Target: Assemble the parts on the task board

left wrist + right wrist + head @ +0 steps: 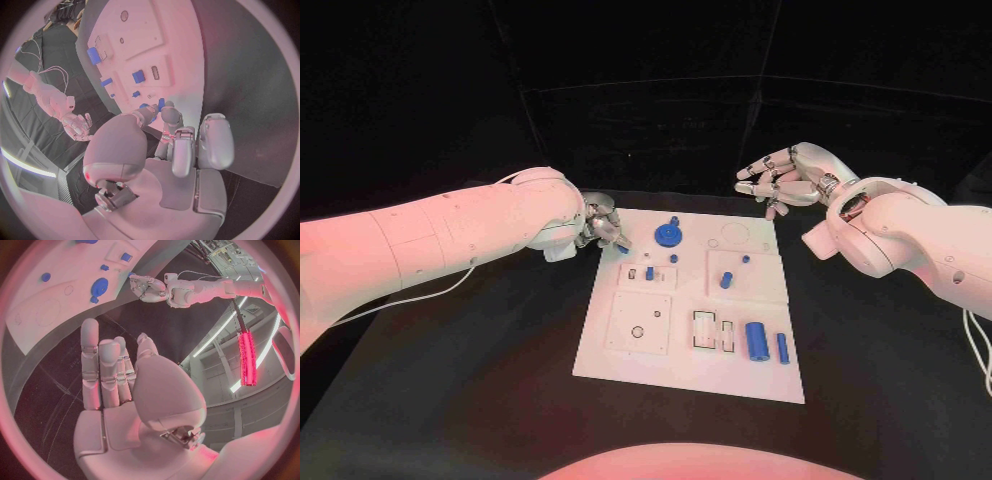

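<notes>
The white task board (635, 345) lies in the middle of the black table. On it are a round blue disc (669, 236), short blue pegs (728, 280), a blue cylinder (756, 340) and a slim blue bar (782, 348). My left hand (600, 225) hovers at the board's far left corner. Its fingers are curled in, and a small blue part (160, 104) is pinched at the fingertips; the right wrist view also shows this part (132, 276). My right hand (783, 180) hangs beyond the board's far right corner, fingers apart and holding nothing. The disc (99, 287) lies between the two hands.
Black table (473, 380) surrounds the board on every side. A white cable (401, 300) hangs from my left arm. Recesses and outlined slots (707, 328) mark the board's near half.
</notes>
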Robot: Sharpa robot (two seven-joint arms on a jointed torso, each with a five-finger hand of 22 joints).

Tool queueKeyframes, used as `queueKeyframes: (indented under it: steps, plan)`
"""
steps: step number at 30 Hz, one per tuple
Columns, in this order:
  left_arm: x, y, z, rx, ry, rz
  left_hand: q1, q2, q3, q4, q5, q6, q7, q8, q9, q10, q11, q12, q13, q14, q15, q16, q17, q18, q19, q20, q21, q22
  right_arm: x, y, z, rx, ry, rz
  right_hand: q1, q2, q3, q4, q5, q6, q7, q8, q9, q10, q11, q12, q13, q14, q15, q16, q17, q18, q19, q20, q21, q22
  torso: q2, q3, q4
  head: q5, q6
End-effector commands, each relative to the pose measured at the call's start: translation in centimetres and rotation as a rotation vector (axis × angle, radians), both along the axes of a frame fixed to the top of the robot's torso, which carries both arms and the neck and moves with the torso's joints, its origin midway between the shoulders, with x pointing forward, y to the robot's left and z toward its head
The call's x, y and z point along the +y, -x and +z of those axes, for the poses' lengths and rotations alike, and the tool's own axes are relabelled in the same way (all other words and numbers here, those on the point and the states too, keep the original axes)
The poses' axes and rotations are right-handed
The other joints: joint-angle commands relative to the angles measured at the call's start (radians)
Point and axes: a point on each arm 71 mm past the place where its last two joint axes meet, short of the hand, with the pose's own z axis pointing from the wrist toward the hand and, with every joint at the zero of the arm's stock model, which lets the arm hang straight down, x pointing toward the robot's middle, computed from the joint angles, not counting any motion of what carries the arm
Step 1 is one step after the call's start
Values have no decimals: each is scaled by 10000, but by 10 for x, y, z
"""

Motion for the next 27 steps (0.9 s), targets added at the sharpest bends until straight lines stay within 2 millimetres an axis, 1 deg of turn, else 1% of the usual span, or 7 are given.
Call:
queueKeyframes:
  steps: [1,2,4,8,11,22,27]
  plan:
    - [0,5,0,-460,335,426,-101,21,1470,-1373,36,12,-78,56,16,167,-54,78,32,1039,-58,31,2635,-70,72,0,54,33,0,0,2,-49,1,52,113,-3,-21,-58,61,7,-14,28,8,-75,-26,69,-15,11,19,70,11,198,26,22,-27,11,4,-3,-4,25,-23]
    - [0,7,-1,-456,332,403,-101,21,1470,-1373,36,12,-78,56,16,167,-54,78,32,1039,-58,31,2635,-70,72,0,54,33,0,0,2,-49,2,52,113,-3,-21,-58,61,7,-14,28,8,-75,-26,69,-15,11,19,70,11,198,26,22,-27,11,3,-8,2,27,-33]
    - [-1,11,-4,-470,309,345,-110,12,1489,-1380,39,15,-81,64,18,175,-57,83,35,1039,-62,31,2635,-72,78,-3,63,44,0,0,1,-48,4,52,113,-3,-21,-58,61,7,-14,28,8,-75,-26,69,-15,11,19,70,11,198,26,22,-27,11,10,-2,-17,47,-32]
    - [-3,17,-9,-558,218,192,-126,-7,1525,-1393,46,21,-87,79,22,198,-63,103,56,1039,-68,31,2635,-77,91,-9,79,65,0,0,1,-46,5,60,113,-3,-21,-58,61,7,-14,28,8,-75,-26,69,-15,11,19,70,11,198,26,22,-27,11,16,-1,-18,56,-46]
    - [-6,22,-13,-597,79,59,-139,-23,1549,-1402,53,25,-91,90,25,222,-67,130,88,1039,-71,31,2635,-78,96,-13,84,72,0,0,1,-41,6,69,113,-3,-21,-58,61,7,-14,28,8,-75,-26,69,-15,11,19,70,11,198,26,22,-27,11,17,-3,-36,61,-72]
    - [-14,30,-22,-334,-171,-225,-152,-37,1572,-1409,60,27,-95,99,28,234,-70,138,95,1039,-76,31,2635,-94,128,-17,138,139,1,-1,1,-29,9,87,113,-3,-21,-58,61,7,-14,28,8,-75,-26,69,-15,11,19,70,11,198,26,22,-27,11,15,9,-36,53,-113]
    - [-14,32,-25,-95,-345,-286,-152,-37,1572,-1409,60,27,-95,99,28,234,-70,138,95,1039,-76,31,2635,-94,128,-17,138,139,1,-1,1,-26,11,82,113,-3,-21,-58,61,7,-14,28,8,-75,-26,69,-15,11,19,70,11,198,26,22,-27,11,12,6,-34,49,-130]
